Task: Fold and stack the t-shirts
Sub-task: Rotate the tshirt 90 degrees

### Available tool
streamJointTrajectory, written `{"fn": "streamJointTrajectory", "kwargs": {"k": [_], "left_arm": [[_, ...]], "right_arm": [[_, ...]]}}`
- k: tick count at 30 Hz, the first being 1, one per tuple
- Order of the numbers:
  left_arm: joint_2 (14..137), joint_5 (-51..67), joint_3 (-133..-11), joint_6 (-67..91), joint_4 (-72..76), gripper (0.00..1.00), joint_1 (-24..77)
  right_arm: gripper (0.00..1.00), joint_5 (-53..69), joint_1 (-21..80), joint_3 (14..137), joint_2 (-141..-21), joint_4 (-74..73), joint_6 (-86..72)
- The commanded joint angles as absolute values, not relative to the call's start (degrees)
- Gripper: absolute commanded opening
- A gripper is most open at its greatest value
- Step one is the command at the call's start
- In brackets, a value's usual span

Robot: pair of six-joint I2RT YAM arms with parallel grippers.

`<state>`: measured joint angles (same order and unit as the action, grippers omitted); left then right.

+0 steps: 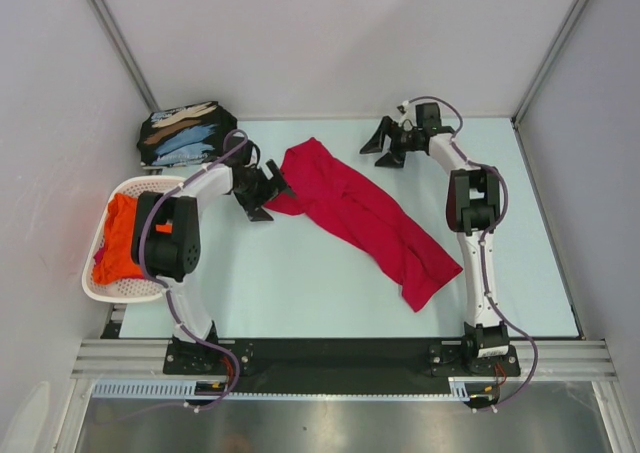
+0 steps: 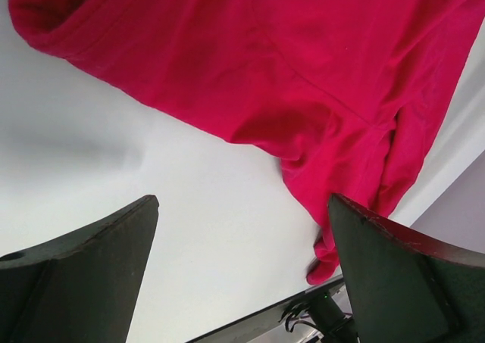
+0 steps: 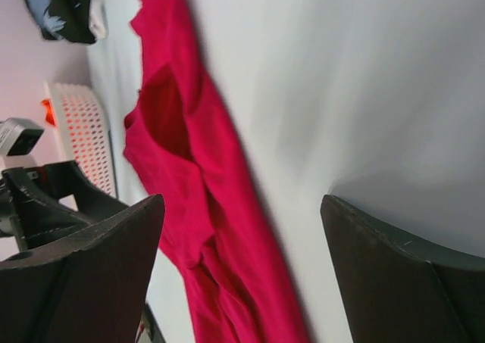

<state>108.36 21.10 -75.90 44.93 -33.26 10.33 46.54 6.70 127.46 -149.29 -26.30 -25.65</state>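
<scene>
Top external view, nearest first: the red shirt (image 1: 365,218) lies as a long rumpled band slanting across the table (image 1: 280,293). Its near end is bunched close beside the right arm, and layers are doubled over along its length. A pinch there would likely take two layers at once, so the shirt would lift as a rope rather than open flat.

To the left, the basket (image 1: 97,288) hangs partly over the table edge with the orange shirt (image 1: 120,238) inside. The left arm's elbow sits right against it, and a wide swing could nudge it off.

Farther back, the left gripper (image 1: 270,198) hovers just beside the shirt's far end. Its wrist view shows the fingers spread wide with only bare table between them, so closing here would probably catch nothing or only a hem.

The right gripper (image 1: 383,150) is also spread and empty, and close to the cloth. If one arm pulls alone, the shirt may drag and wrinkle more.

At the far left corner the black shirts (image 1: 182,133) lie folded in a pile, near enough for the left arm to disturb.
</scene>
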Motion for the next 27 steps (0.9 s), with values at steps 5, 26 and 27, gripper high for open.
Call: {"fn": "streamJointTrajectory", "kwargs": {"k": [5, 26, 27], "left_arm": [[107.58, 20.39, -78.14, 43.16, -36.65, 1.0, 10.9], [106.35, 21.36, -79.81, 39.99, -37.62, 1.0, 10.72], [106.17, 21.44, -79.63, 39.73, -37.7, 1.0, 10.81]], "right_arm": [[0.9, 49.49, 14.06, 131.04, -156.71, -25.05, -29.53], [0.0, 40.53, 15.82, 130.17, -154.6, -27.16, -26.81], [0.0, 37.91, 15.47, 129.38, -154.08, -26.46, -26.89]]}}
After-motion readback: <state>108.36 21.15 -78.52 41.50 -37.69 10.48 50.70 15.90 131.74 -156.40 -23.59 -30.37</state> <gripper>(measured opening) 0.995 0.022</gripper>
